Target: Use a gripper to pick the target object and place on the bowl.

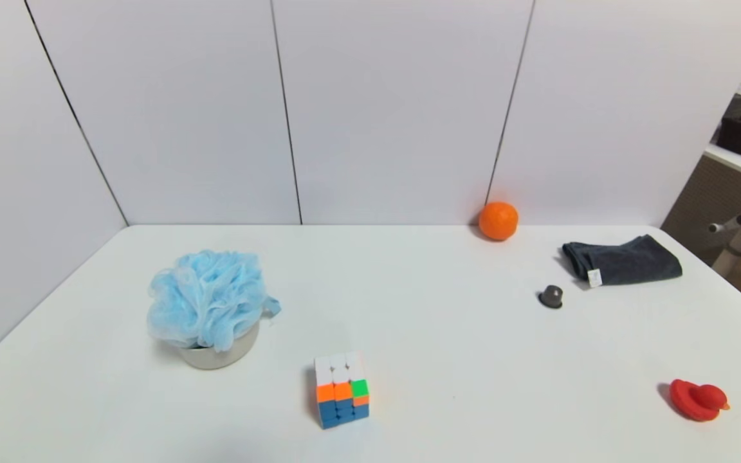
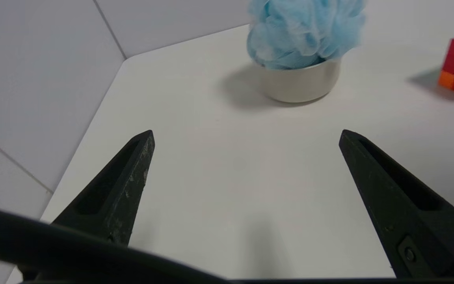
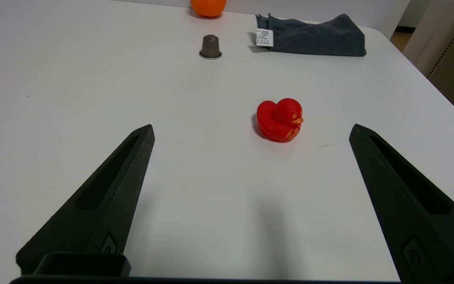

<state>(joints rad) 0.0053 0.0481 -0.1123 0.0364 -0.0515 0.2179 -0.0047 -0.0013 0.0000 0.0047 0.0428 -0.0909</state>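
The fluffy light blue bath pouf (image 1: 206, 300) sits on top of the beige-grey bowl (image 1: 219, 355) at the table's left; the pouf covers most of the bowl. Both also show in the left wrist view, the pouf (image 2: 304, 31) resting in the bowl (image 2: 300, 83). My left gripper (image 2: 246, 136) is open and empty, low over bare table, some way short of the bowl. My right gripper (image 3: 250, 132) is open and empty over the table's right side, with a red duck beyond it. Neither gripper shows in the head view.
A colour puzzle cube (image 1: 341, 389) stands right of the bowl. An orange ball (image 1: 498, 220), a folded dark grey cloth (image 1: 621, 260), a small grey capsule (image 1: 550, 296) and a red rubber duck (image 1: 698, 399) lie on the table's right half. White panels wall the back and left.
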